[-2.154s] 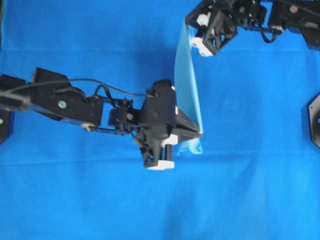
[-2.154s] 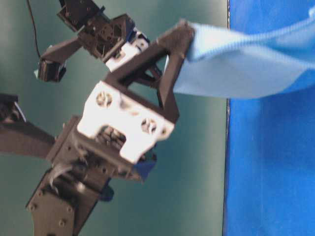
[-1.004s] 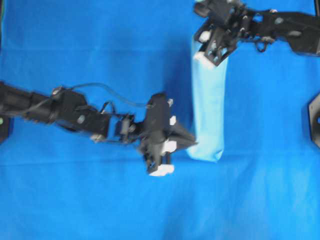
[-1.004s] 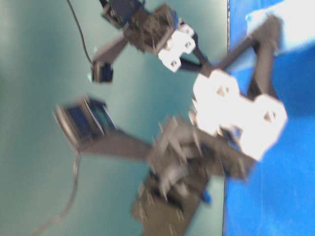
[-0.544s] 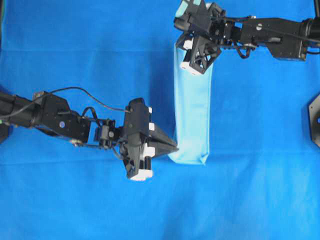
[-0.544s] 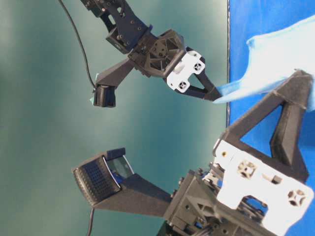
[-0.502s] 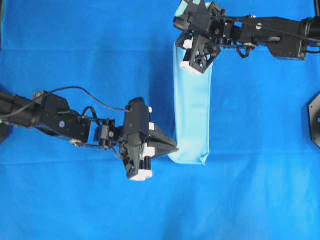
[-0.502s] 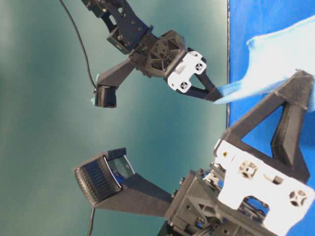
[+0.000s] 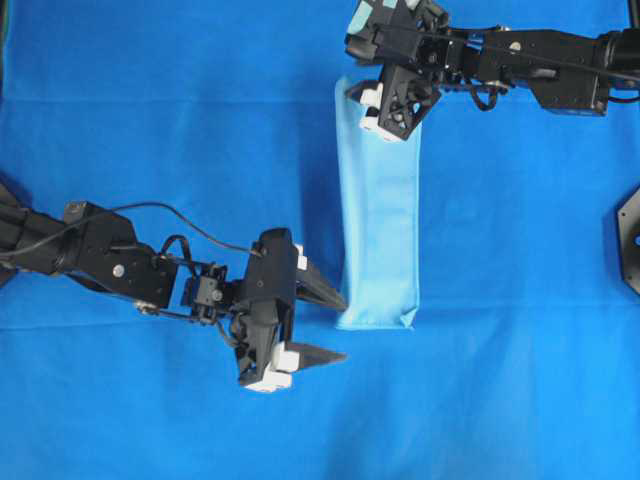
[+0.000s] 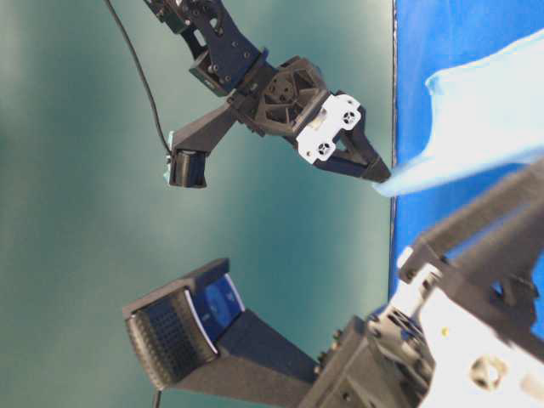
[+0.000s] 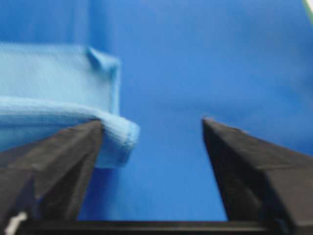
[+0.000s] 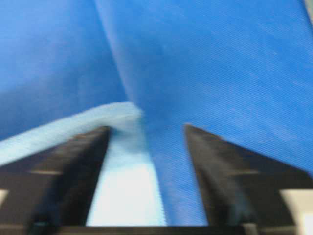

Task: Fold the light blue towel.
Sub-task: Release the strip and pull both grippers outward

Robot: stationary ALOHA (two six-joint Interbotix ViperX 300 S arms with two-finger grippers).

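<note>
blue table covering (image 9: 150, 120), no legible writing

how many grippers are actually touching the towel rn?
0 clearly gripping. Left gripper is open at the near corner of the light blue towel, one of its fingers against the fold. Right gripper is open over the far end; contact there unclear.

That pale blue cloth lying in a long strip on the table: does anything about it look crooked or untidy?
Mostly neat. The pale sky-blue microfibre towel lies as a long folded strip on the royal-blue table covering. One oddity: in the left wrist view its near corner pokes up, and the layers do not line up exactly. Both pincers look open.
</note>
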